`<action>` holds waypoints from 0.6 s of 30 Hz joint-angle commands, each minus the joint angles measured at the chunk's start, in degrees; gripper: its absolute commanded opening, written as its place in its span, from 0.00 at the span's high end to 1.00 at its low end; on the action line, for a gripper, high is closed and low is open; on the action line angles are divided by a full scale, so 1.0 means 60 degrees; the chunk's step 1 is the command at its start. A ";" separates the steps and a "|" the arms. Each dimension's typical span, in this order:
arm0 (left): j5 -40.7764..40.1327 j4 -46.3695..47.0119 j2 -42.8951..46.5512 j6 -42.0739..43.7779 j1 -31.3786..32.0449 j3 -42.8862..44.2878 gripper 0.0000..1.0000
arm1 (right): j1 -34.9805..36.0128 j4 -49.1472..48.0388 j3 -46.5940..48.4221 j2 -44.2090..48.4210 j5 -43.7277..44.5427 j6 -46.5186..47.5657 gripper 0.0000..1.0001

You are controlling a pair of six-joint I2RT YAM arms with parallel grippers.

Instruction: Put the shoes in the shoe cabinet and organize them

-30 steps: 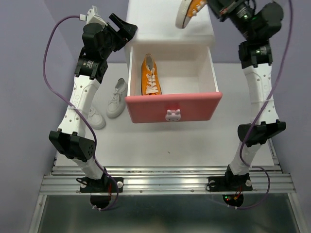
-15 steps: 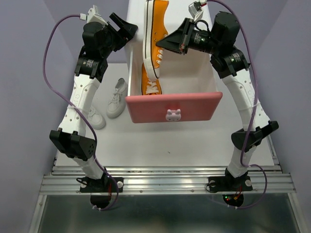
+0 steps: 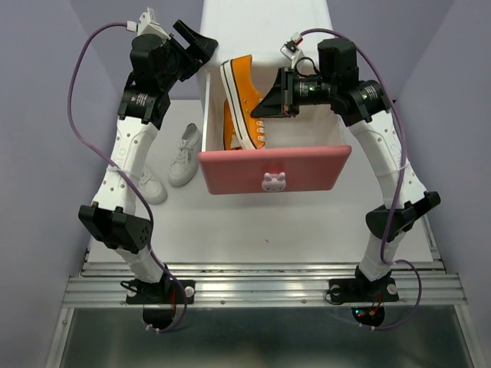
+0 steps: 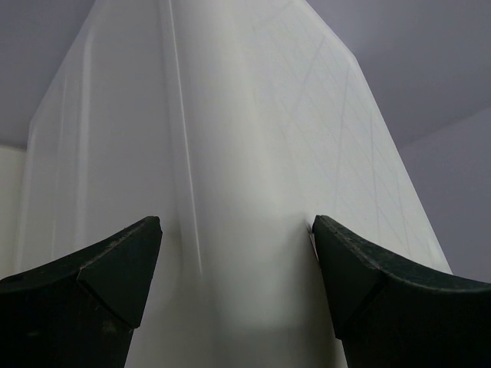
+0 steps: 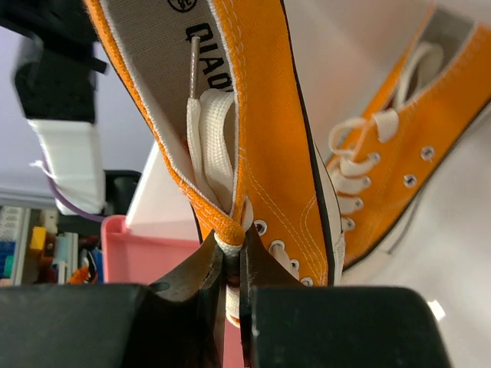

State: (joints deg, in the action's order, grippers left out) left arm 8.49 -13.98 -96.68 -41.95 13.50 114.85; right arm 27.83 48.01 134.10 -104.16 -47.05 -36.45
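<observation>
While clamped on orange shoe (image 5: pixel 268 138), insole (image 5: pixel 165 46) "QIAO…" — R pincer (image 5: pixel 234 249); L pincer (image 4: pixel 238 230) agape.

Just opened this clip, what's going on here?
The right hand is shut on an orange sneaker near its laces, holding it tilted over the open pink drawer of the shoe cabinet, where the other orange sneaker already lies. The left hand is open, with its fingers either side of the cabinet's left edge. Two white sneakers wait on the table left of the cabinet.
</observation>
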 commanded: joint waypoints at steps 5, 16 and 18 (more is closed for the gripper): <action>-0.0624 -0.3369 -0.1039 0.1031 -0.0199 -0.0801 0.11 | 0.0078 0.2163 0.0471 0.0588 0.0442 0.1826 0.99; -0.0507 -0.3281 -0.1113 0.1016 -0.0199 -0.0728 0.11 | 0.0078 0.3863 0.1495 0.0134 0.3343 0.2193 1.00; -0.0507 -0.3295 -0.1127 0.1045 -0.0199 -0.0728 0.11 | 0.0078 0.3501 0.1468 0.0133 0.3854 0.1960 0.99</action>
State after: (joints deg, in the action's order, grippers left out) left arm 8.84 -13.91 -97.08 -42.70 13.45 114.85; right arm 28.53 71.66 139.06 -103.85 -30.46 -23.77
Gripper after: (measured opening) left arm 0.898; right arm 0.094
